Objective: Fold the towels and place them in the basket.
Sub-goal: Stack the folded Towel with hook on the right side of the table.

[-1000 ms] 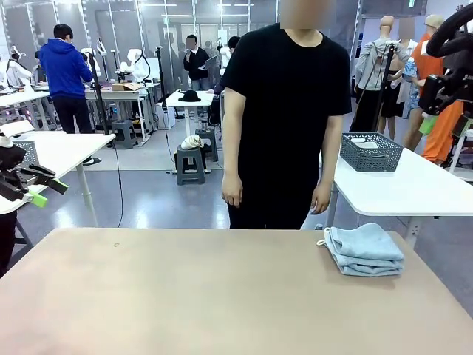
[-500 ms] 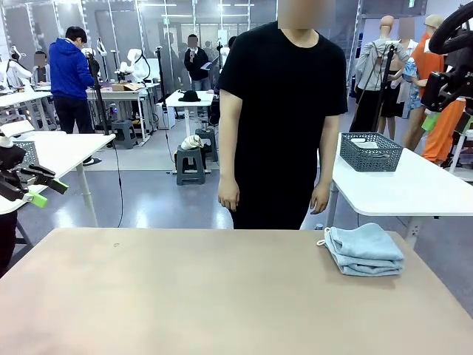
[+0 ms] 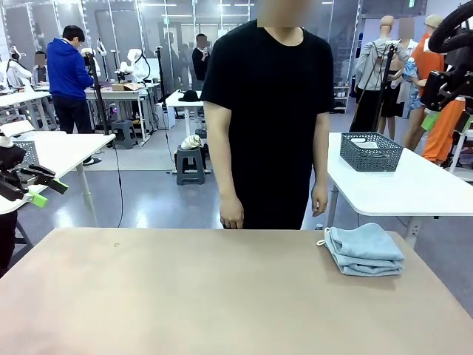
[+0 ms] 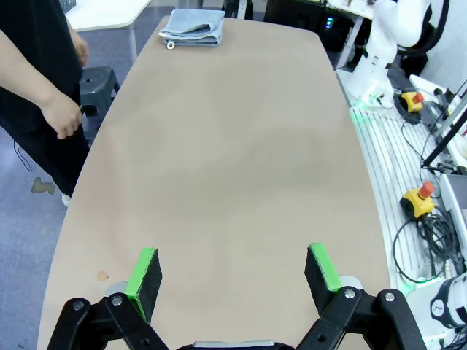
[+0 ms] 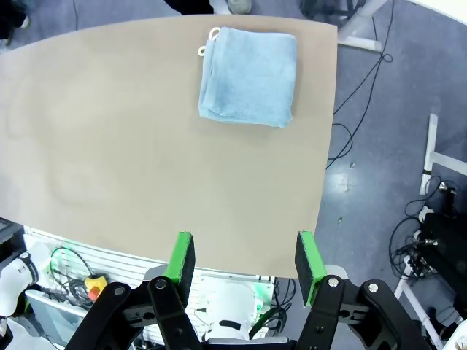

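On the tan table [image 3: 185, 296], near its far right corner as the front camera sees it, sits a folded stack of light blue-grey towels [image 3: 365, 251], a small white loop hanging off the corner nearest the person [image 3: 267, 111], who stands at the far edge with both arms down. How many towels the stack holds is hard to tell. The dark grey mesh basket [image 3: 370, 151] is not on this table; it rests on a white side table [image 3: 414, 188] beyond the right corner, well apart from the towels. The left gripper [image 4: 232, 271] hangs above the opposite end of the table with its jaws spread wide and nothing between them. The right gripper [image 5: 243, 264] is raised high over the table's near edge on the towel side, jaws partly open and empty. Folding looks finished, so the step in hand seems to be the transfer. The next move probably calls for the right gripper to descend onto the stack, pinch all layers together, and carry them across the gap to the basket.
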Robot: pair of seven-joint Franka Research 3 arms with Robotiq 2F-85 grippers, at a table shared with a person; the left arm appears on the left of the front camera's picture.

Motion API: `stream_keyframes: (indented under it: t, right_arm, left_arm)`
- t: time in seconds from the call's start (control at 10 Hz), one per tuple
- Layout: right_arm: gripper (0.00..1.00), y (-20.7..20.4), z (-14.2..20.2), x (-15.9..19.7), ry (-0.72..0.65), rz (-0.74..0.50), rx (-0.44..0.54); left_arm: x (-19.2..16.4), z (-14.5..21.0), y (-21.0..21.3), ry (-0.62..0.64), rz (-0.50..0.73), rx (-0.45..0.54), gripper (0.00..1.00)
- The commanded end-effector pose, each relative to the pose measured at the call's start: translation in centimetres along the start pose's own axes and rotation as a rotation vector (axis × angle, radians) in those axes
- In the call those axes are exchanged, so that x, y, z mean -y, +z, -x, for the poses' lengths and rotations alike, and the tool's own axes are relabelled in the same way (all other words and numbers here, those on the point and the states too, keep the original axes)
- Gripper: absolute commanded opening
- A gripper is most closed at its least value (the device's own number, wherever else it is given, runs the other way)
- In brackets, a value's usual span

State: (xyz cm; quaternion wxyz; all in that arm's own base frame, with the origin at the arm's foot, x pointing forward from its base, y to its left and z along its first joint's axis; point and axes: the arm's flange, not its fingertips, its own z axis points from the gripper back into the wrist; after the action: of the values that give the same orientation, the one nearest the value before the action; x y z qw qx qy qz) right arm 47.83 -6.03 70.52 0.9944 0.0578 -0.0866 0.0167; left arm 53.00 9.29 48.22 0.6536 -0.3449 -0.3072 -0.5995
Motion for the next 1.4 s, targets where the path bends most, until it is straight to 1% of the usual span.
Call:
stream_keyframes:
  t: [0.0,1.3]
  right_arm:
    - [0.69,0.09,-0.08,0.01,0.006,-0.016,-0.007]
    - [0.69,0.09,-0.08,0.01,0.006,-0.016,-0.007]
  left_arm:
    - [0.04,-0.10,0.07,0.000,-0.001,-0.001,1.00]
    - [0.04,-0.10,0.07,0.000,-0.001,-0.001,1.00]
